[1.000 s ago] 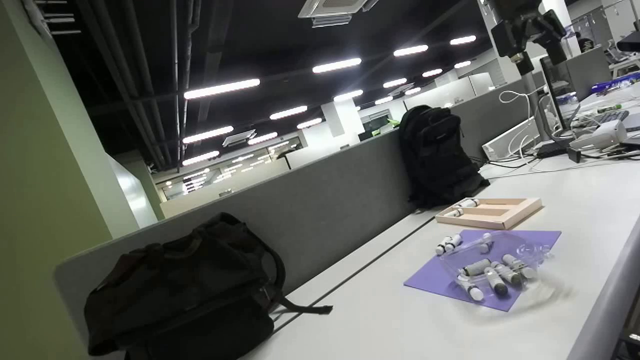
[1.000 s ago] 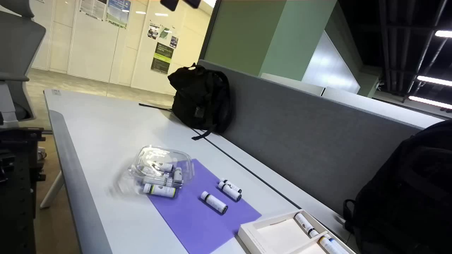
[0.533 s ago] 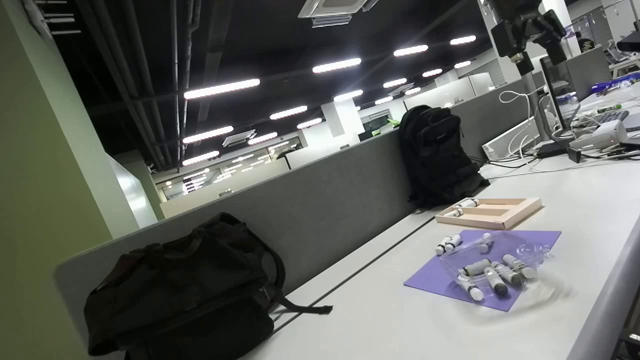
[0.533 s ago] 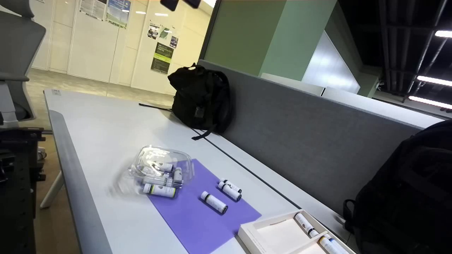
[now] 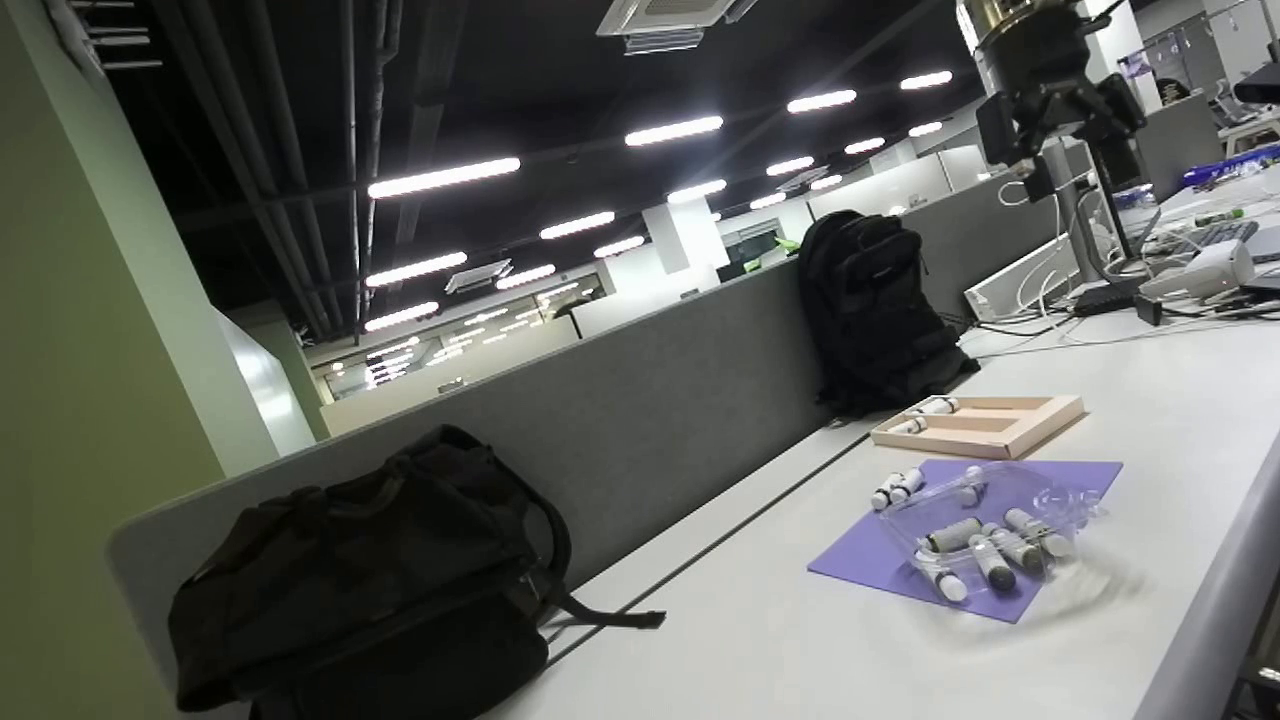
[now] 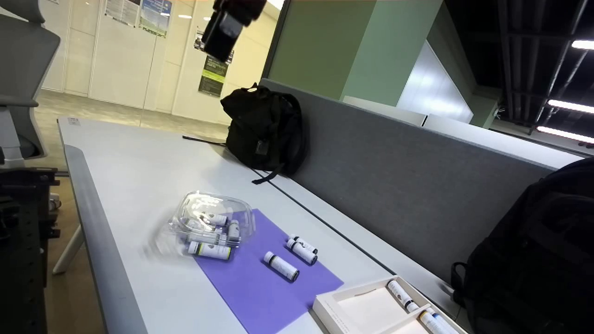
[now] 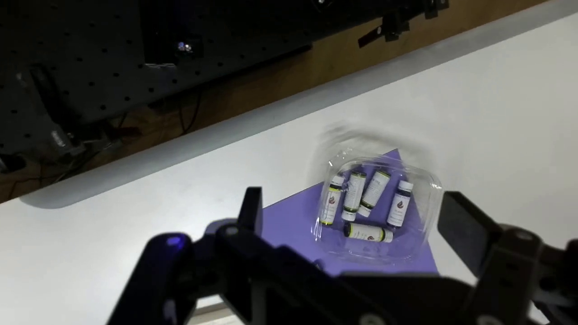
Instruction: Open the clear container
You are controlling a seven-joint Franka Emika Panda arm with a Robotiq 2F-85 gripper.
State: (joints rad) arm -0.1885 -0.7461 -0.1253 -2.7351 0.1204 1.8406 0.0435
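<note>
Currently hovering with fingers (image 7: 250,210) apart

Wrist view: looking past Robotiq gripper (image 7: 354,212) at clear plastic container (image 7: 420,192), with five labelled vials (image 7: 399,205) visible through it. In an exterior view, hanging well above white desk (image 5: 760,650). In an exterior view, showing container partly on purple sheet (image 6: 274,301), near three loose vials (image 6: 281,266).

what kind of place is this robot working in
Most likely an open-plan office: a gray partition runs along the long white desk, and a keyboard sits among cables farther back.
</note>
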